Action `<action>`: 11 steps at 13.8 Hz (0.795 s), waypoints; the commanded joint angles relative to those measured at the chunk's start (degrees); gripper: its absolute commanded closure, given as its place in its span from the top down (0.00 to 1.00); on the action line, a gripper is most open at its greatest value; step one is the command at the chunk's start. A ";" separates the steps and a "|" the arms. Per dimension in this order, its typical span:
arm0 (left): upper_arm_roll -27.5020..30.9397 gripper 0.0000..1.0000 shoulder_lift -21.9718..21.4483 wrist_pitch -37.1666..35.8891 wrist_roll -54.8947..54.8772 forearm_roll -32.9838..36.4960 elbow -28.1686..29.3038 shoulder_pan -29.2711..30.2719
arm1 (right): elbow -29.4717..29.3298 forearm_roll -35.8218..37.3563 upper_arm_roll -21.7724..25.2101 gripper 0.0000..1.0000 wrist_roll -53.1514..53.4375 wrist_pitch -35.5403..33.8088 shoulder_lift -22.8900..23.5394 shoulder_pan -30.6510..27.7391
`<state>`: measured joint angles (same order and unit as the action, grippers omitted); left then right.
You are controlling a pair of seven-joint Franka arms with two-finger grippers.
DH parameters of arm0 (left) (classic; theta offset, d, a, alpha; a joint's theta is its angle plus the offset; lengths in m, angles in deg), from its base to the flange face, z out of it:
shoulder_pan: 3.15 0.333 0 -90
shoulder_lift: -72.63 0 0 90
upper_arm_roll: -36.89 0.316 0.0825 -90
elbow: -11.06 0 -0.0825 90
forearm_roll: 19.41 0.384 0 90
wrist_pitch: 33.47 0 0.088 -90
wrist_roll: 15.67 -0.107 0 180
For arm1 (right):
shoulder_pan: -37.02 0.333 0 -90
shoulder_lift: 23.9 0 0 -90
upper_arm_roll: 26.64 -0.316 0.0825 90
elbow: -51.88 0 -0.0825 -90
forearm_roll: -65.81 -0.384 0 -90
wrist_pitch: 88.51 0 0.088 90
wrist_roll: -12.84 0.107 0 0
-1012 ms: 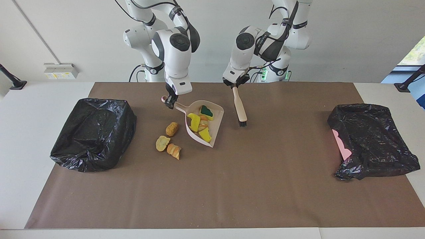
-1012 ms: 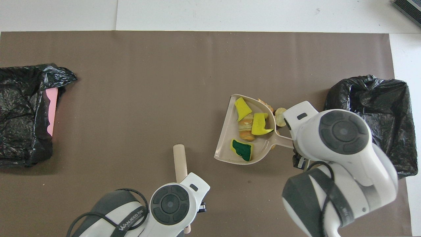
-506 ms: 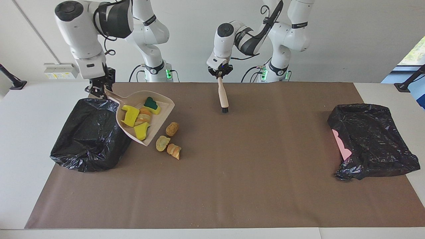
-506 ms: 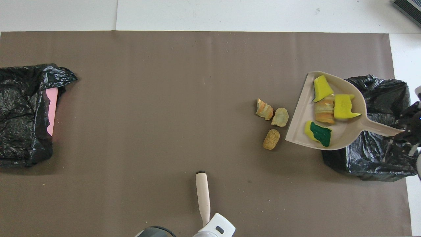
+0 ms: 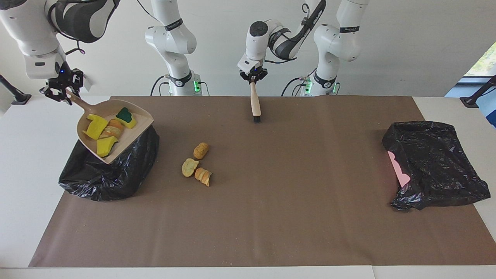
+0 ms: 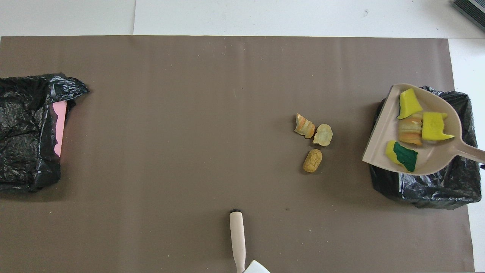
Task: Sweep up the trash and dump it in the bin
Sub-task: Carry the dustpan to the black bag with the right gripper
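My right gripper (image 5: 64,93) is shut on the handle of the beige dustpan (image 5: 130,133), held tilted in the air over the black-bagged bin (image 5: 100,174) at the right arm's end of the table. The trash in the dustpan (image 6: 382,132) is two yellow sponge chunks (image 5: 95,127), a green-layered one (image 5: 126,116) and a bread piece (image 5: 112,129). Three golden-brown pieces (image 5: 200,150) (image 6: 313,160) lie on the brown mat beside the bin (image 6: 428,187). My left gripper (image 5: 252,77) is shut on a wooden brush (image 5: 255,102) (image 6: 237,239) held nearly level, bristles pointing away from the robots.
A second black-bagged bin (image 5: 434,162) (image 6: 22,129) with a pink edge showing sits at the left arm's end. The brown mat (image 5: 271,217) covers most of the white table.
The right gripper has lifted the loaded dustpan off the mat and carried it over the bin. The left gripper has drawn the brush back toward the robots.
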<state>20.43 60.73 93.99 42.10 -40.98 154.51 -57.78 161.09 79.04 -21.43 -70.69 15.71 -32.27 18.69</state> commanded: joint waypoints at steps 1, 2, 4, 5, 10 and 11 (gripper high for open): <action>0.82 0.00 -1.98 1.30 0.76 -0.93 1.92 -1.18 | -1.02 3.71 0.06 0.00 -5.05 2.73 2.83 -2.06; 0.82 0.00 -1.80 1.21 0.67 -0.93 1.92 -0.83 | -1.02 7.74 -0.02 0.00 -5.23 3.00 2.92 -1.37; 0.91 0.00 -0.93 1.38 -0.29 -0.93 1.92 -0.57 | -0.06 12.33 -0.29 0.00 -6.80 4.49 2.83 -0.40; 0.91 0.02 -0.75 1.30 -0.38 -0.93 1.83 -0.22 | 0.91 14.44 -0.29 0.00 -8.91 5.98 2.48 0.04; 1.17 1.00 1.18 0.42 -0.99 -0.76 -1.40 4.24 | 3.90 21.57 -0.46 0.00 -15.69 12.84 3.09 0.04; 1.08 1.00 1.97 -0.10 -3.87 -0.06 -3.77 7.84 | 4.17 23.23 -0.55 0.00 -15.96 13.11 3.10 0.31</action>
<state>21.68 61.07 94.35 41.72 -40.98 154.15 -55.43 163.88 99.16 -21.86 -84.79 27.11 -28.73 18.95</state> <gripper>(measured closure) 0.339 0.683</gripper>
